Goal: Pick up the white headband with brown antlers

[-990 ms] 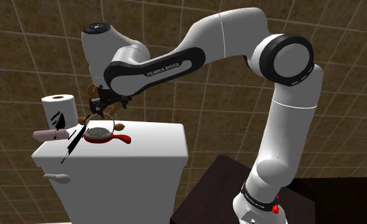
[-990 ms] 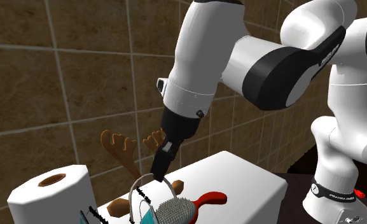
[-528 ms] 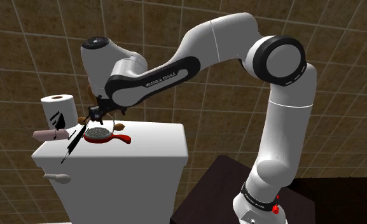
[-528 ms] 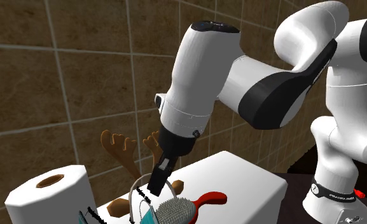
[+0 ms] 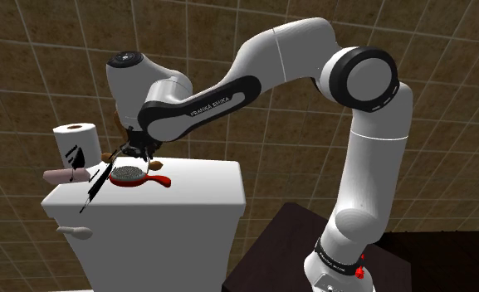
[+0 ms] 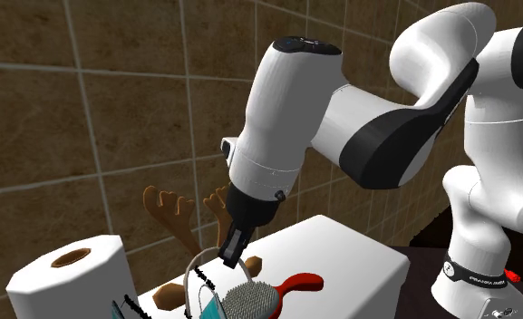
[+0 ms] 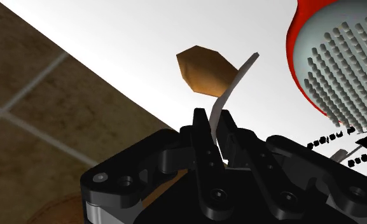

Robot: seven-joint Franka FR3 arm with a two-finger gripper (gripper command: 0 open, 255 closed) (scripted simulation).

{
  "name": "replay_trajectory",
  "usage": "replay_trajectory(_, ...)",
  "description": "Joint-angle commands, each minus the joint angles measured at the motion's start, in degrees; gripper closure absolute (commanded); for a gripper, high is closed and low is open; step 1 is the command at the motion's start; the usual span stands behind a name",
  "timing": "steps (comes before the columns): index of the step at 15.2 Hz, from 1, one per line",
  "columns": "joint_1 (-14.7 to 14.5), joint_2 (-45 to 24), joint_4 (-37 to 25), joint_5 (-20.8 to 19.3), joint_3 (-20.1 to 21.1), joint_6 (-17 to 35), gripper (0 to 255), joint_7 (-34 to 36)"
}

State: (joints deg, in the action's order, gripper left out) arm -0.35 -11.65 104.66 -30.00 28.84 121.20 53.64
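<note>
The wall (image 5: 46, 50) is mottled brown tile under a slanting grid of pale grout lines; the tank lid (image 5: 196, 195) is plain white; the headband (image 7: 233, 86) has a thin grey-white band and warm brown antlers (image 6: 165, 209); the hairbrush (image 6: 291, 284), at the second exterior view's lower middle, is red with a grey pad dotted by bristles; the paper roll (image 6: 78, 281), lower left there, is white with a brown core; the arm (image 5: 279, 58) is white with dark joints; the gripper (image 7: 215, 119) is all black.
</note>
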Motion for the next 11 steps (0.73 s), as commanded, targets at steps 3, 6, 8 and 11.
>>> replay_trajectory(3,0.0,0.0,0.0,0.0,0.0,0.0,255,0.0)
replay_trajectory(6,0.0,0.4,-1.1,0.6,0.1,-1.3,255,-0.7)
replay_trajectory(8,0.1,0.8,-2.1,1.1,0.3,-2.5,255,-1.4)
replay_trajectory(11,0.1,1.3,-3.7,1.9,0.4,-4.4,255,-2.5)
